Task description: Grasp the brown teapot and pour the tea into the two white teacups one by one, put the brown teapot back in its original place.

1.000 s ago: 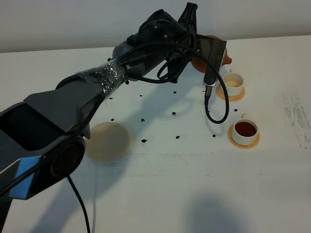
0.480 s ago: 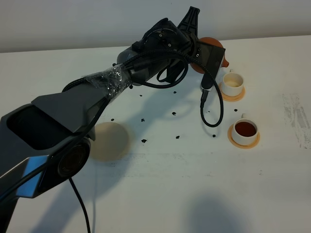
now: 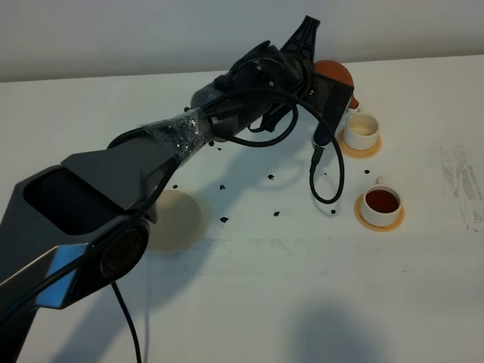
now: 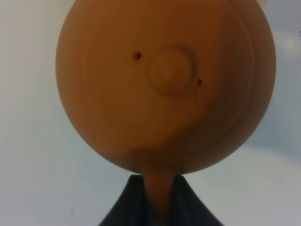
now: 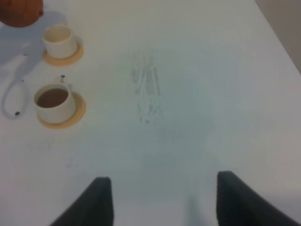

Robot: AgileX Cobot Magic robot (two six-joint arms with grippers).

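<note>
The left gripper (image 4: 157, 200) is clamped on the handle of the teapot (image 3: 333, 73), held just behind the far cup (image 3: 362, 129) with its spout toward it. That cup looks pale. The near cup (image 3: 380, 202) holds dark tea. The right gripper (image 5: 160, 202) hangs apart, empty.

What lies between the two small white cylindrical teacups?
Between the far white teacup and the tea-filled white teacup lies bare white table with one small dark speck; the right wrist view shows it.
</note>
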